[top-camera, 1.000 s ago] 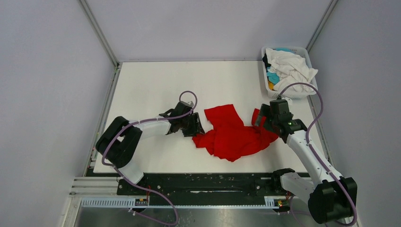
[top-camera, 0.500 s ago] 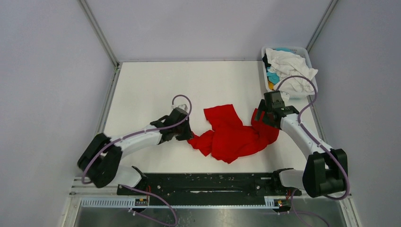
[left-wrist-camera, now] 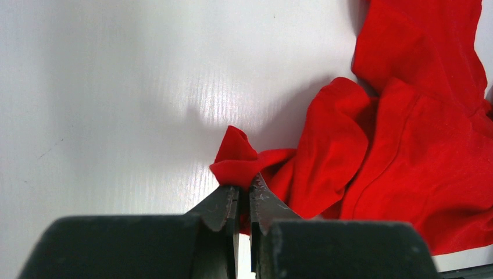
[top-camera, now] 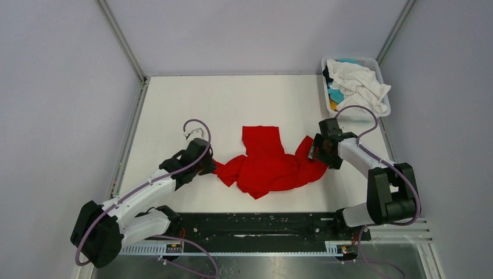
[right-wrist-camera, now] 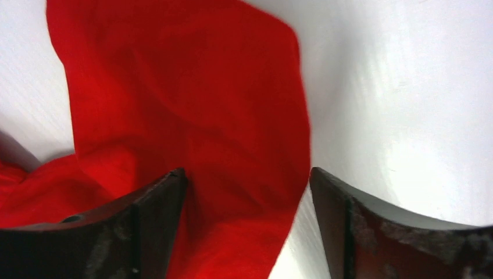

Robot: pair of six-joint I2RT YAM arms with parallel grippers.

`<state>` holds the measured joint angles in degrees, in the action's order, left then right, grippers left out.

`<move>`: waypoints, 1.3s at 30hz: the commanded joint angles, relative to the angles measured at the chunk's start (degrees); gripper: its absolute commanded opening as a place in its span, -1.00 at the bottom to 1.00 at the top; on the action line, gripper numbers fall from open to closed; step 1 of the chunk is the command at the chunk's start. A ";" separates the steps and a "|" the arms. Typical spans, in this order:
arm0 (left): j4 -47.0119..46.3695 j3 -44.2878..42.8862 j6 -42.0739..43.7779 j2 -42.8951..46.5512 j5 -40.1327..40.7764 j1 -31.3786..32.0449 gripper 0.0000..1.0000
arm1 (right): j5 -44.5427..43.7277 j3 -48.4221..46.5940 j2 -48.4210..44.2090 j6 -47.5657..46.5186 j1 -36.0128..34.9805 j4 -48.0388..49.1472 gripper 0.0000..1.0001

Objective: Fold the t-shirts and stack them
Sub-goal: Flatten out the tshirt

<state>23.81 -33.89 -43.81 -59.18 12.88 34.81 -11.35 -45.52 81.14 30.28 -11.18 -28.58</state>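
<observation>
A crumpled bright red t-shirt [top-camera: 264,164] lies mid-table. My left gripper [top-camera: 210,165] is shut on a bunched corner at the shirt's left end [left-wrist-camera: 238,168], pinched between its fingertips [left-wrist-camera: 224,204]. At the shirt's right end my right gripper [top-camera: 314,150] stands open, its two fingers [right-wrist-camera: 160,200] straddling a strip of red cloth [right-wrist-camera: 232,145] that lies on the table. More t-shirts, white [top-camera: 360,84] and turquoise [top-camera: 335,94], are heaped in the basket.
A white lattice-sided basket [top-camera: 378,64] stands at the back right corner, just beyond the right arm. Grey walls enclose the white table [top-camera: 192,104] on three sides. The black rail with the arm bases [top-camera: 256,225] runs along the near edge.
The left gripper closed on the shirt's left corner and pulled it left, dragging the shirt leftward. The right gripper lowered over the shirt's right end, jaws narrowing slightly.
</observation>
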 commanded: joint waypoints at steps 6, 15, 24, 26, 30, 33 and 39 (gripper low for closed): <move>-2.09 1.00 -0.96 4.52 1.20 -0.18 -1.00 | 9.29 5.17 -5.01 4.18 0.19 7.63 -1.00; -0.55 -11.32 2.89 16.54 11.79 -0.25 -1.00 | 9.01 -2.86 -30.12 -1.28 0.18 9.87 -1.00; -4.16 -24.99 12.45 28.08 14.11 -0.18 -1.00 | 14.65 -14.76 -44.47 -5.52 0.20 14.43 -1.00; -5.20 -27.08 14.47 30.15 13.28 -0.19 -1.00 | 15.32 -18.06 -45.73 -6.74 0.17 13.96 -1.00; -5.67 -31.77 17.10 32.79 10.86 -0.21 -1.00 | 23.17 -21.75 -48.56 -8.01 0.15 18.18 -1.00; -5.92 -34.12 17.89 34.61 10.87 -0.18 -1.00 | 24.27 -24.40 -50.76 -7.54 0.19 19.60 -1.00; -4.13 -35.99 17.96 38.60 12.30 -0.26 -1.00 | 23.78 -29.05 -53.88 -7.10 0.19 14.53 -1.00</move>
<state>20.86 -67.57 -27.29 -22.76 24.25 34.81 10.31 -70.91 29.28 23.70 -11.14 -14.31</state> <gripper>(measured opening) 0.040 0.039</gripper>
